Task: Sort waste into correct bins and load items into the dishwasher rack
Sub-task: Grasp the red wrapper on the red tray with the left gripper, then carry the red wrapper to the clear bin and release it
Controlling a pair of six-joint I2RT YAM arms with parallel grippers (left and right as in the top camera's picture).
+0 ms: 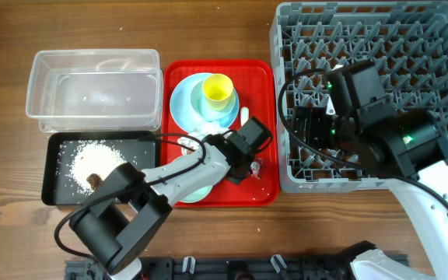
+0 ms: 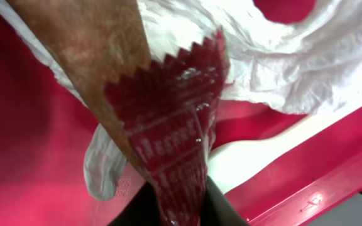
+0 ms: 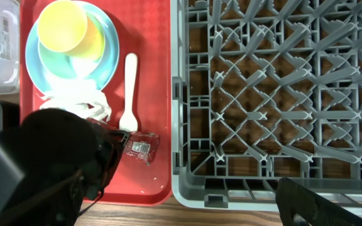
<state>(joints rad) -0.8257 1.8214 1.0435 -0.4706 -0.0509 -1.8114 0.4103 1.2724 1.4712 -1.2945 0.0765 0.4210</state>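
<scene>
1. Left tool [image 2: 175,213]: clenched on the small red sauce packet [image 2: 171,125]. In the left wrist view the packet's lower end runs down between the two dark fingers.
2. The packet is over the near right part of the flat red serving tray [image 3: 156,63], just beside the crumpled white paper [image 2: 275,56] and the head end of a white plastic utensil [image 3: 129,88]. I can't tell whether it is lifted or touching the tray.
3. The grip is at one short end, probably because that edge is clear of the paper. That way the tool pinches the foil alone and leaves the paper behind.
4. The packet's long axis runs straight out from the fingers, with the free serrated edge pointing away from the tool. In the overhead view that end points toward the large grey plastic dishwasher rack [image 1: 364,185].
5. Right tool [image 1: 309,124]: it hovers over the near left part of the rack, nothing visibly in it. It is open. It looks parked clear of the left arm's work.
6. The shallow black rectangular tray [image 1: 53,187] holds white rice-like grains [image 1: 92,159] and a brown scrap. So the packet likely goes to the clear plastic rectangular tub [image 1: 61,78], across the counter [image 1: 6,233].
7. The small yellow cup [image 1: 218,89] and the round light blue plate [image 1: 181,101] are on the red tray, not yet racked.
</scene>
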